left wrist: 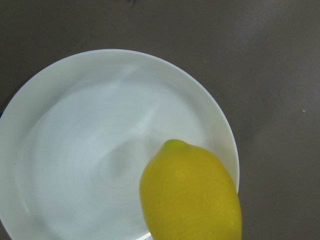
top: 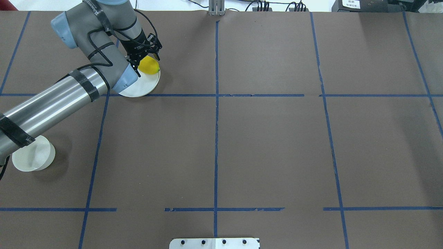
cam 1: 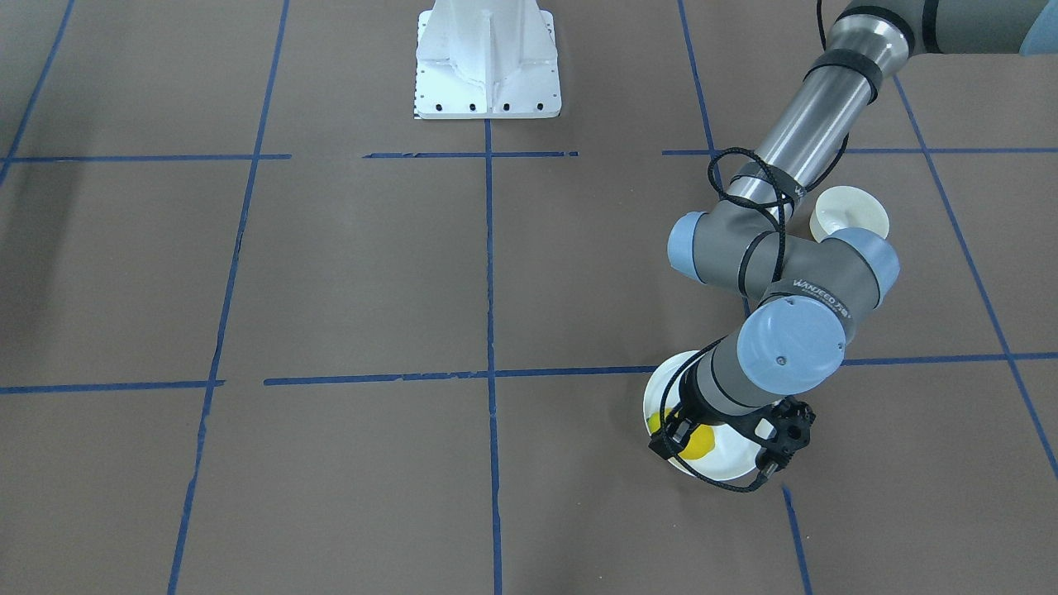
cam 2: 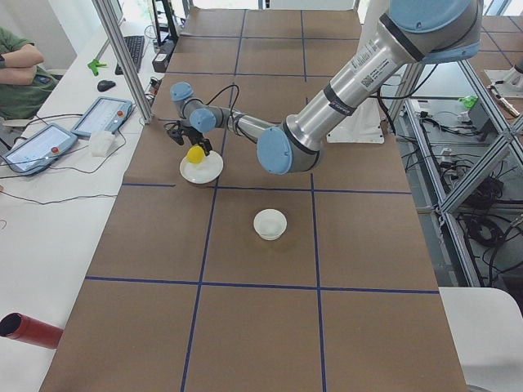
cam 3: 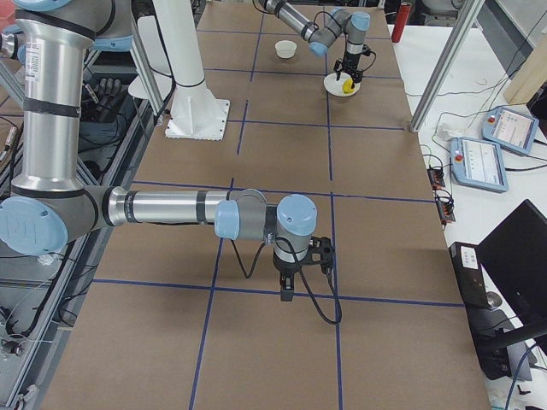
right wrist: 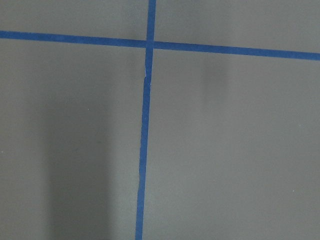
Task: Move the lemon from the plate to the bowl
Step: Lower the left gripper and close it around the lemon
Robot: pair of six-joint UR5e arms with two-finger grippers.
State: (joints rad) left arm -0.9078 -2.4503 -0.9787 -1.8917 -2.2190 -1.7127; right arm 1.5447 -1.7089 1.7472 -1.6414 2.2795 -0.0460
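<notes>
Left gripper (cam 1: pixel 678 438) was open above the plate!
The lemon was at the plate's (top: pixel 140 88) rim; the bowl (top: pixel 33 157) stood well apart from the plate; the right gripper (cam 3: pixel 288 290) hung far from the plate, its jaws open.

In the front view the plate (cam 1: pixel 727 463) is half covered by the left arm (cam 1: pixel 789 343), and the lemon (cam 1: pixel 701 444) is partly masked by the left gripper (cam 1: pixel 674 436). The bowl (cam 1: pixel 855 208) is partly hidden by that arm, in the overhead view too. In the left wrist view lemon and plate are cut off at the bottom edge. The right gripper (cam 3: pixel 286 295) is shown large and near in the right view, its jaws open.
</notes>
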